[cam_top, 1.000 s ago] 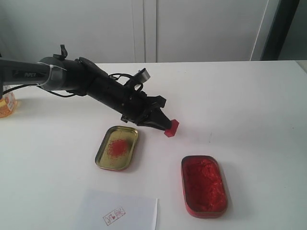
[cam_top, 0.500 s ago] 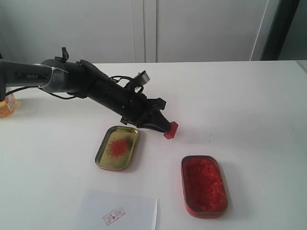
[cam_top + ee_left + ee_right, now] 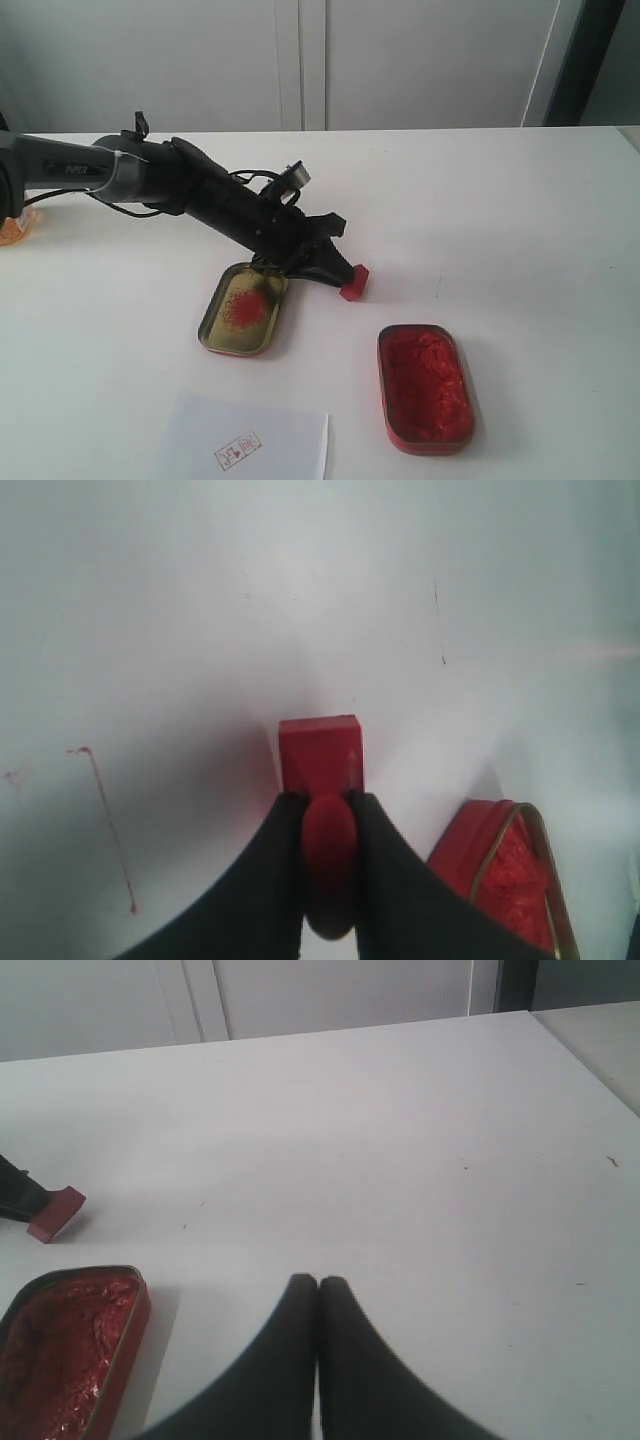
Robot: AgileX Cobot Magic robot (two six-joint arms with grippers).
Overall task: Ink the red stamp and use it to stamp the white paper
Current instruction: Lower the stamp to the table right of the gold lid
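My left gripper (image 3: 342,275) (image 3: 325,802) is shut on the handle of the red stamp (image 3: 354,282) (image 3: 320,755). The stamp's square base sits low at the table, between the gold tin (image 3: 244,308) and the red ink tin (image 3: 424,388). That stamp also shows at the edge of the right wrist view (image 3: 55,1212). The white paper (image 3: 245,440) lies at the front edge and bears a small red imprint (image 3: 238,451). My right gripper (image 3: 318,1282) is shut on nothing, over bare table beside the red ink tin (image 3: 65,1345); it does not show in the exterior view.
The gold tin with a red smudge lies just left of the left gripper's fingers. The red ink tin's corner shows in the left wrist view (image 3: 505,870). An orange object (image 3: 14,226) sits at the far left table edge. White cabinet doors (image 3: 300,60) stand behind the table.
The left arm has lowered, bringing the red stamp down toward the table. The tins and paper have not moved.
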